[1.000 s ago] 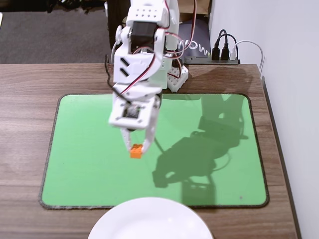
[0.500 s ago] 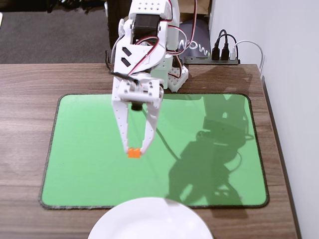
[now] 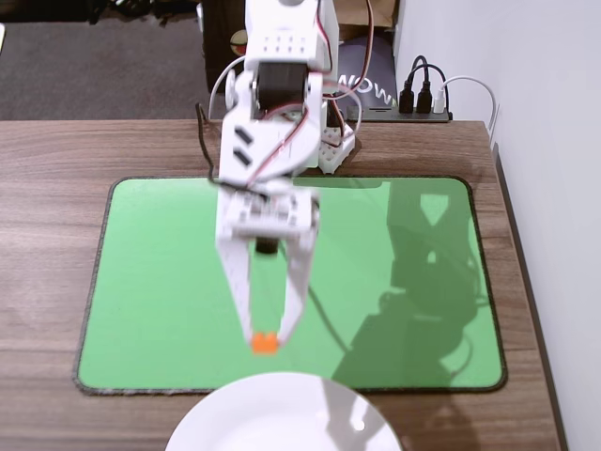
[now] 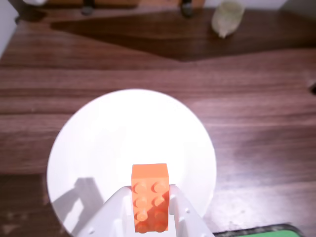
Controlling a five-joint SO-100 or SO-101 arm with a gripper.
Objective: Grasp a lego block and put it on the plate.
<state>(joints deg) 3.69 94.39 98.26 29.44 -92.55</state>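
Two jaws pinch the lego block (image 4: pixel 150 203) above the bare plate (image 4: pixel 108 143).

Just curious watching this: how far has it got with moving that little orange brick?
The pickup looks done: the orange brick is clamped between the jaws of the gripper, off the green mat. It hangs near the white plate, which the wrist view shows bare. Left: move over the plate and let go.
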